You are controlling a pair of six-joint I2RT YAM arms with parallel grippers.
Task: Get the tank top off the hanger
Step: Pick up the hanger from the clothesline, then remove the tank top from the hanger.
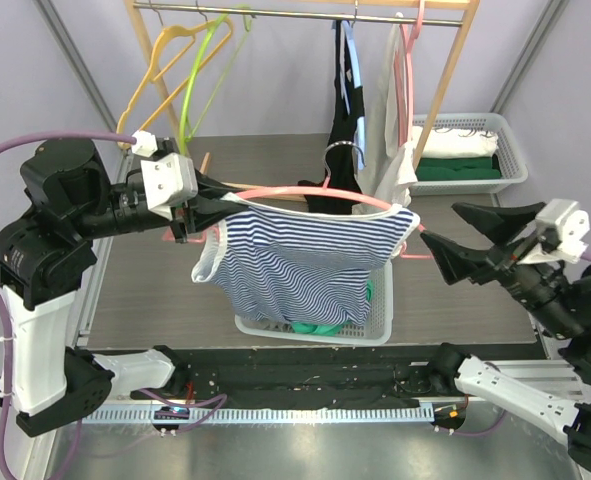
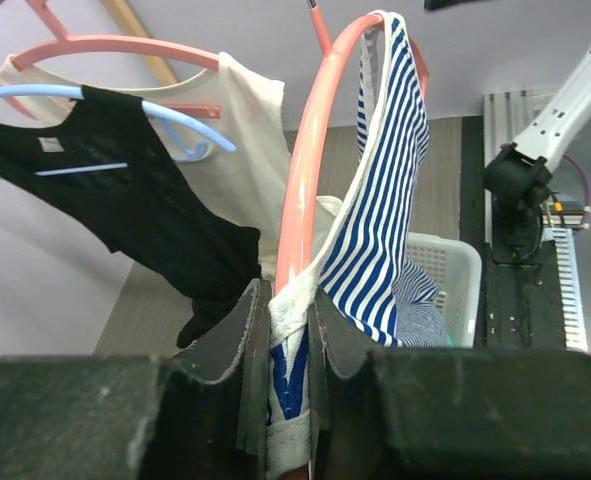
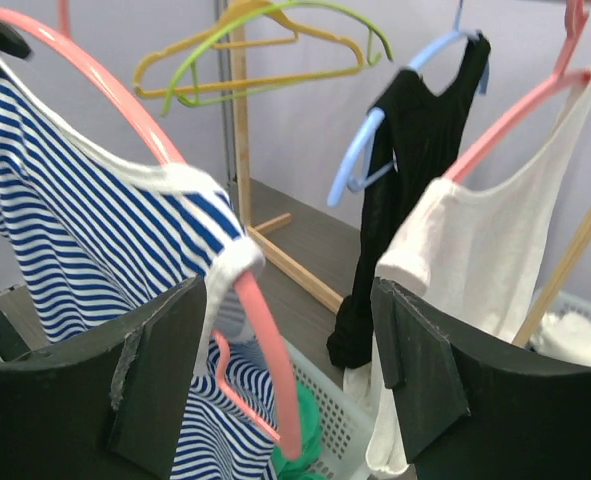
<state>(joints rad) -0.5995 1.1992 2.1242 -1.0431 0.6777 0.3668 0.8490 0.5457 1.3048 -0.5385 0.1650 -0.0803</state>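
Observation:
A blue-and-white striped tank top [image 1: 300,265] hangs on a pink hanger [image 1: 305,192] held in mid-air above a white basket [image 1: 375,322]. My left gripper [image 1: 203,210] is shut on the tank top's left shoulder strap [image 2: 293,340] and the hanger's left end [image 2: 300,200]. My right gripper [image 1: 453,238] is open, just right of the hanger's right end [image 3: 265,340], which lies between its jaws without touching them. The right strap [image 3: 210,215] still sits over the hanger's arm.
A wooden clothes rack [image 1: 305,12] stands behind with yellow [image 1: 165,55] and green [image 1: 210,60] empty hangers, a black top [image 1: 345,140] and a white top [image 1: 390,130]. A white bin with folded clothes [image 1: 470,150] is at the back right.

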